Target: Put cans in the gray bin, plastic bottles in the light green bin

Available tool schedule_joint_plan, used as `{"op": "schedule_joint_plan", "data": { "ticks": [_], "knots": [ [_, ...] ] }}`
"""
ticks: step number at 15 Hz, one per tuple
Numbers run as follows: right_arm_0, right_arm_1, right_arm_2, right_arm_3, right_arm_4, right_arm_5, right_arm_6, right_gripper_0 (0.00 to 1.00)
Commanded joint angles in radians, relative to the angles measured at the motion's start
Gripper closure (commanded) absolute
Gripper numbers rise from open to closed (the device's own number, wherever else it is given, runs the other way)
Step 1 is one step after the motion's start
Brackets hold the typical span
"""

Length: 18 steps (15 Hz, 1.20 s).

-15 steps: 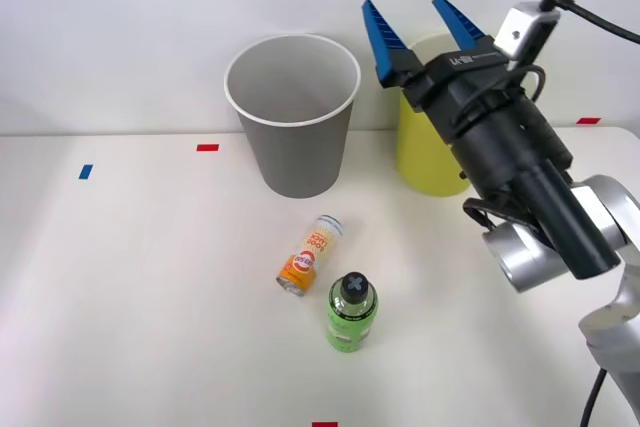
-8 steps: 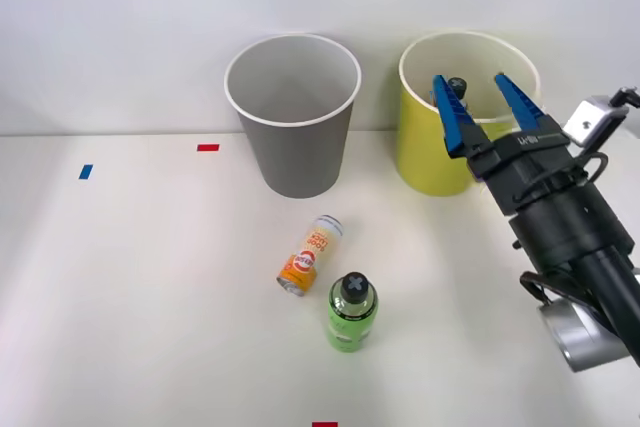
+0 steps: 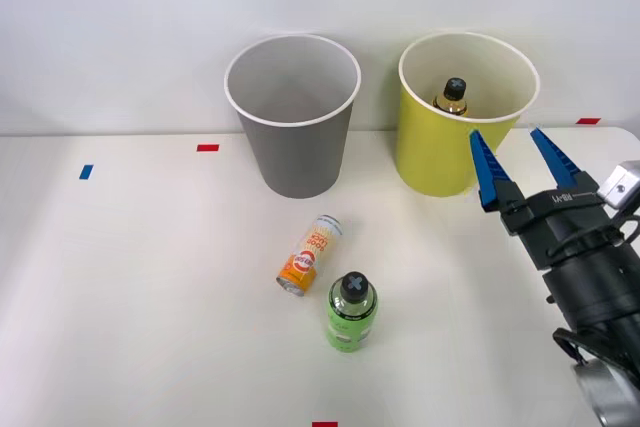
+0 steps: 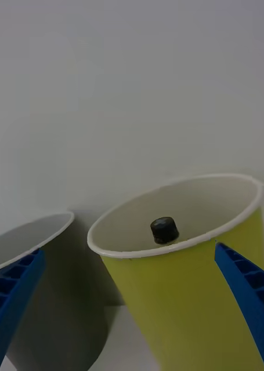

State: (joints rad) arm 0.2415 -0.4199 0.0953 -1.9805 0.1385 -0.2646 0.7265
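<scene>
On the white table (image 3: 130, 287), I have the right gripper (image 3: 519, 165) spread wide and empty; amber bottle (image 3: 453, 95) binned, so next I reach for the green bottle (image 3: 351, 311).

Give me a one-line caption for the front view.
Open gripper beside green bin holding brown bottle.

Gray bin (image 3: 292, 137) w/ white rim, yellow-green bin (image 3: 432, 162), orange-white can (image 3: 311, 254), green bottle (image 3: 351, 313) w/ black cap.

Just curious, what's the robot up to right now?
Right gripper open, empty, beside light green bin. Amber bottle inside it. Orange can and green bottle lie on table, unobstructed.
</scene>
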Motion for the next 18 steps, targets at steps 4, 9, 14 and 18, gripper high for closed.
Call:
{"op": "schedule_joint_plan", "data": {
  "ticks": [4,9,14,18],
  "knots": [
    [0.144,0.049,-0.042,0.0,0.023,-0.015,0.028,0.0],
    [0.262,0.176,-0.092,0.002,0.245,-0.015,0.057,0.0],
    [0.364,0.254,-0.091,0.002,0.251,-0.03,0.303,0.0],
    [0.435,0.28,-0.068,0.003,0.142,-0.054,0.524,0.0]
  ]
}}
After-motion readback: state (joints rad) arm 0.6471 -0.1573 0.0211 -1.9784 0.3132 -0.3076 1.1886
